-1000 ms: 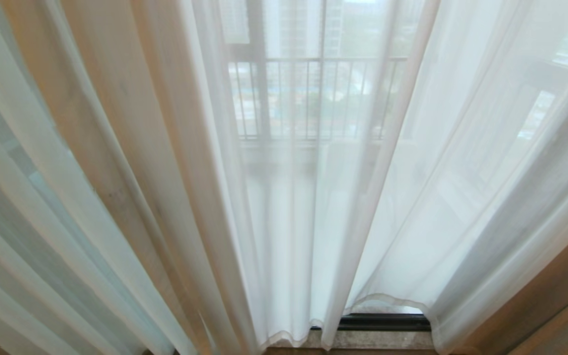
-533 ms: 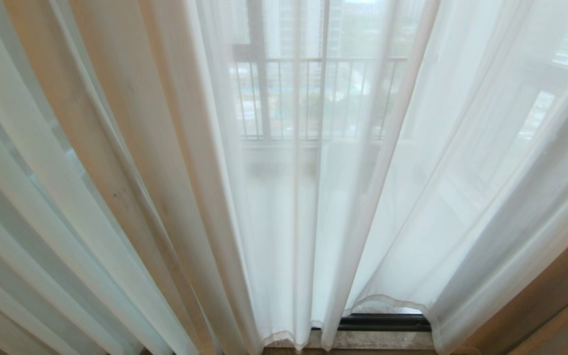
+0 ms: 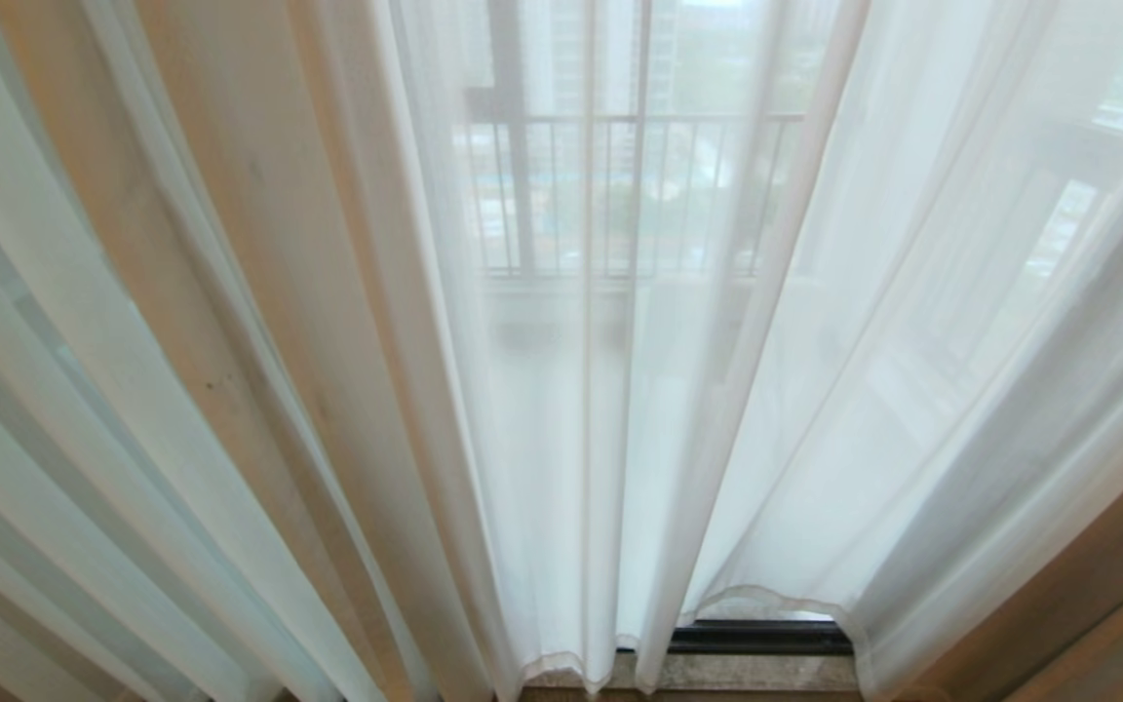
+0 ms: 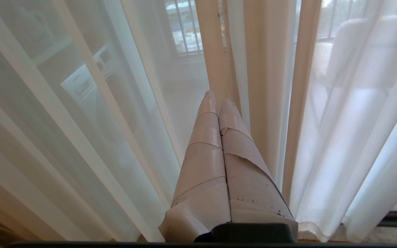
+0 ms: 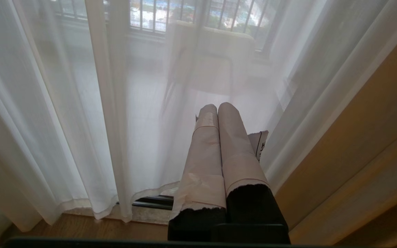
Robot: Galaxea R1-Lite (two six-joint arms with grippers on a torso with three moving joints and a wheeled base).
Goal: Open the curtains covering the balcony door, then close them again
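Sheer white curtains (image 3: 561,409) hang drawn across the balcony door (image 3: 761,636), their long folds running top to bottom and fanning out toward the floor, the wavy hem just above a stone sill (image 3: 747,673). Only the door's dark bottom track shows, under the hem right of centre; a barred railing (image 3: 620,195) and tower blocks show faintly through the cloth. Neither arm appears in the head view. The left gripper (image 4: 218,103) points level at the fabric on the left, its tape-wrapped fingers (image 4: 205,137) pressed together on nothing, tips near a denser beige-tinted fold (image 4: 267,86); whether they touch it cannot be told. The right gripper (image 5: 217,106) points at the sheer panel near the right, likewise pinched closed and empty, with an opaque beige drape (image 5: 374,137) just to its right and wood floor (image 5: 91,229) below.
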